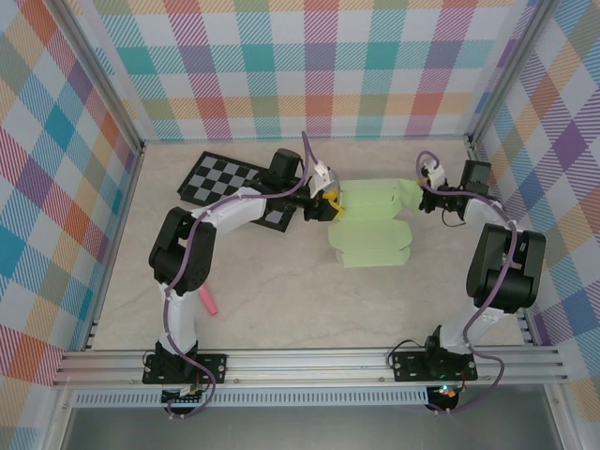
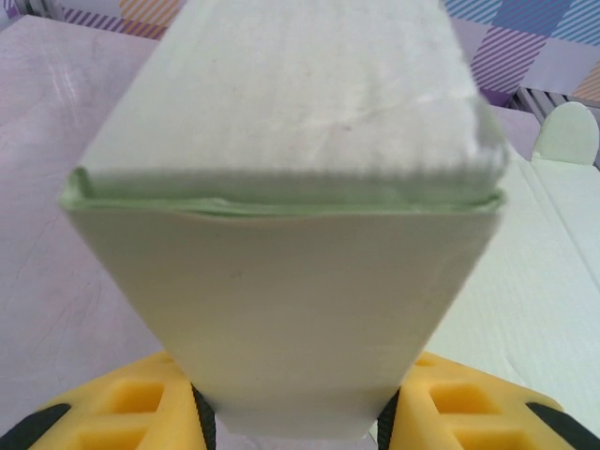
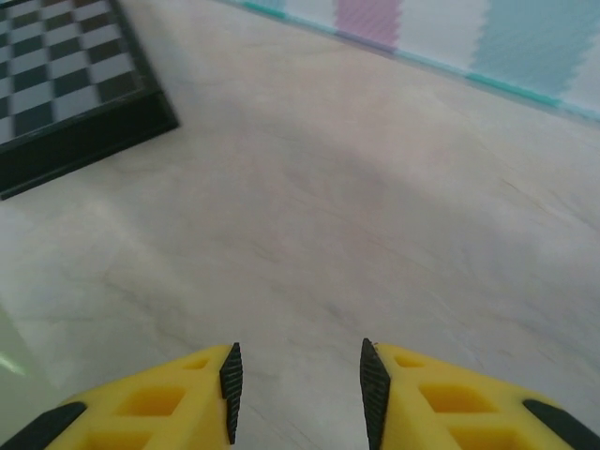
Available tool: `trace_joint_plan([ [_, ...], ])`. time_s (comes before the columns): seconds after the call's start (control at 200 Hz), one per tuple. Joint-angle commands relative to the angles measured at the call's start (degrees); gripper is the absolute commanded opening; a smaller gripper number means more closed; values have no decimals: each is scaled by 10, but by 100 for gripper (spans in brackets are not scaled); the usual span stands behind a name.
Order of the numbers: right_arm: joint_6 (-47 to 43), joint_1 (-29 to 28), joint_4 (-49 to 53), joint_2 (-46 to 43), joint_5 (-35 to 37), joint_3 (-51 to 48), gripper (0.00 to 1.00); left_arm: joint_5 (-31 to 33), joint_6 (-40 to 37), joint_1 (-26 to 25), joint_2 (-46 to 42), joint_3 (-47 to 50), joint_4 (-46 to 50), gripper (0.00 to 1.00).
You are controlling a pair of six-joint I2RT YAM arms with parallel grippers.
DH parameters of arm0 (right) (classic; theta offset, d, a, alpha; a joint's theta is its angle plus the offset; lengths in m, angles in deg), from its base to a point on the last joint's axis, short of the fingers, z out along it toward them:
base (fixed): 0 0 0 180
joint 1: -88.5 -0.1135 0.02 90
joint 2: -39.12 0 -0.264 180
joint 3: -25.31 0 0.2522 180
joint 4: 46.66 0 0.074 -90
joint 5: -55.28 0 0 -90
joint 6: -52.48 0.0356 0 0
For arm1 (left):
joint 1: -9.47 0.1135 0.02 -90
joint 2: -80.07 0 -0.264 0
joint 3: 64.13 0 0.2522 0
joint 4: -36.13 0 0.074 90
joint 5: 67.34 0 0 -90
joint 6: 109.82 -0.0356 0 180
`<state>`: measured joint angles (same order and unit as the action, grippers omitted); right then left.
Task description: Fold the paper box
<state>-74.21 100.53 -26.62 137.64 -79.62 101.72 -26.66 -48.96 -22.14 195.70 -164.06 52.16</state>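
Pale-green card makes up the one paper box [image 1: 370, 234], which in the top external view lies partly folded on the table [image 1: 281, 309], just right of the single checkerboard [image 1: 225, 180]. The left gripper [image 1: 331, 202] meets the box edge nearest that board. The right gripper [image 1: 427, 197] sits at the box's far end, well away from the board. One pink stick [image 1: 208, 302] lies in front of the board, apart from everything else. That gives two arms, one box, one board and one stick.

In the left wrist view, a creased flap of the box rises between the yellow fingers [image 2: 131, 408], folded over on itself along a green edge. The jaws are closed on it, pinching the card.

In the right wrist view, the fingers [image 3: 159, 403] stand moderately apart over bare table with nothing between them. The checkerboard's corner sits at upper left.

The step in hand looks like raising and creasing a side flap. I judge the next move needs the free right gripper to brace or tuck the opposite end while the left presses its fold flat.
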Motion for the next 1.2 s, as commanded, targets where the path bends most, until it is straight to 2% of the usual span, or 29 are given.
trace_joint_plan([
  [0.0, -97, -15, 64, -22, -80, 2, 40, 9, 21, 1, -16, 6, -29, 35],
  [0.09, -123, -25, 83, -34, -87, -4, 40, 5, 29, 1, -14, 5, -37, 35],
  [0.3, -114, -37, 76, -49, -74, -10, 41, 1, 31, 1, -11, -1, -32, 35],
  [0.475, -39, -39, -12, -58, -79, -39, 45, 19, 31, 1, -11, -1, -26, 35],
  [0.575, -32, -40, -26, -68, -100, -52, 49, 41, 32, 1, -11, 0, -22, 35],
  [0.715, -54, -39, -16, -82, -120, -63, 52, 41, 37, 1, -8, 2, -29, 35],
  [0.925, -117, -40, 65, -80, -143, -41, 55, 44, 28, 5, -1, 7, -32, 35],
  [1.195, -139, -40, 85, -76, -118, -39, 55, 58, 7, 6, 6, 12, -29, 34],
])
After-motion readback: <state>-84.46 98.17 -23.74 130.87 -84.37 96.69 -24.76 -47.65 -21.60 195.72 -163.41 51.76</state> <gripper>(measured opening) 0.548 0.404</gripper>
